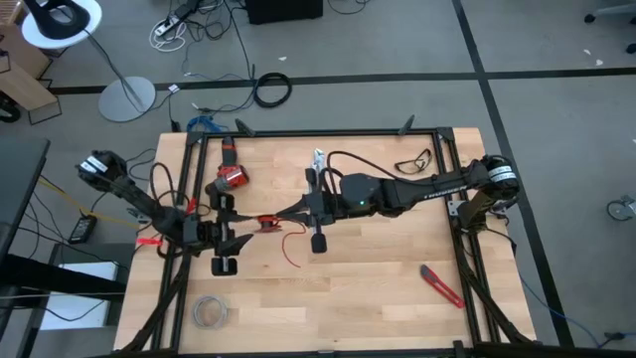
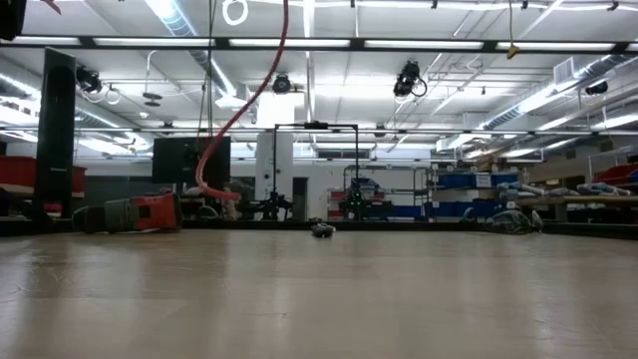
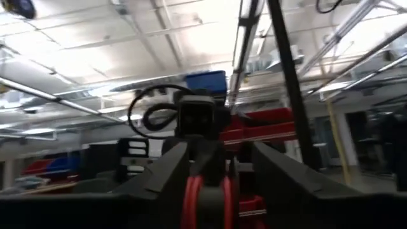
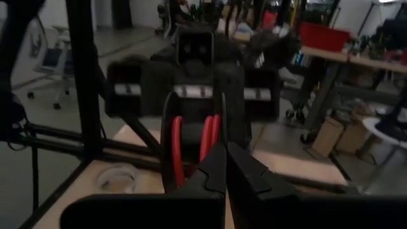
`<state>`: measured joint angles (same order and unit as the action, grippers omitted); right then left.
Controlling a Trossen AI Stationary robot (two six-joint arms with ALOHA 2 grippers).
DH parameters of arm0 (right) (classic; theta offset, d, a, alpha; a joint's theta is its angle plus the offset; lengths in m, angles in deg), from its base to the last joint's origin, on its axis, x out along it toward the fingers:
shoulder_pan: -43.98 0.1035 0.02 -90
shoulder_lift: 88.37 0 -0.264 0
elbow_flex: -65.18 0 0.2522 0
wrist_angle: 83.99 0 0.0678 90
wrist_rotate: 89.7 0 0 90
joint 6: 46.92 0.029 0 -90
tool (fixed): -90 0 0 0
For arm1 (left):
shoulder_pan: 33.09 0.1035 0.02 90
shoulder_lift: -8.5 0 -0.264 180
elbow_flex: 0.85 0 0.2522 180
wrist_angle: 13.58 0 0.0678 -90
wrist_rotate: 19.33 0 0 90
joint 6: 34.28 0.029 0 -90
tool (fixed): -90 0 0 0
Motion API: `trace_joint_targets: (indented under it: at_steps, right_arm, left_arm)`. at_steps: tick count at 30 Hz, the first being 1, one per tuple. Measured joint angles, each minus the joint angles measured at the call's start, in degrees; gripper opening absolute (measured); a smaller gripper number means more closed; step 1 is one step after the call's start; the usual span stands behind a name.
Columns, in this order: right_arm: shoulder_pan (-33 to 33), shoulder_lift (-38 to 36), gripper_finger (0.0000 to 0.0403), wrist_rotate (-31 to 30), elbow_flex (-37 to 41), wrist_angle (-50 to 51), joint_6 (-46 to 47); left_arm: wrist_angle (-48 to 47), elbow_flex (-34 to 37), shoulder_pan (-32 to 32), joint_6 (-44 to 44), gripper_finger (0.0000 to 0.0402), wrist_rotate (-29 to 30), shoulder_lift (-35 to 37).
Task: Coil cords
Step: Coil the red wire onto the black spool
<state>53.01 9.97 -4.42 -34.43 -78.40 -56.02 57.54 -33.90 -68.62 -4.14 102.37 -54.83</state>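
Red wire point(image 1: 270, 224), one, between two tools.

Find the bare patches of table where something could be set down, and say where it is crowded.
Bare wood lies between the grey wire coil and red cutter, and left of the glasses. Crowded: mid-table, where both grippers, left and right, meet at the red cord.

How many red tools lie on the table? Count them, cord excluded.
2: a red tool on the table's left half, a red cutter near its right edge. Others may be hidden.
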Motion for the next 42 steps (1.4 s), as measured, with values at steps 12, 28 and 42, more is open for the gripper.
trace_joint_targets:
  at_steps: [12, 28, 42]
  right_arm:
    - [-2.2, 0.0, 0.0000, -2.7, 0.0, 12.7, 3.1]
    - [-4.3, 0.0, 0.0000, -1.5, 0.0, 16.9, 4.4]
    - [-4.7, 0.0, 0.0000, -3.7, 0.0, 18.8, 5.2]
  left_arm:
    - [-29.3, -13.0, -6.4, -0.2, 0.0193, 30.6, 0.1]
    - [-113.9, -48.8, -3.9, -39.7, 0.0192, 30.0, -5.5]
    - [-147.7, -67.6, 3.3, -51.7, 0.0165, 19.3, -20.3]
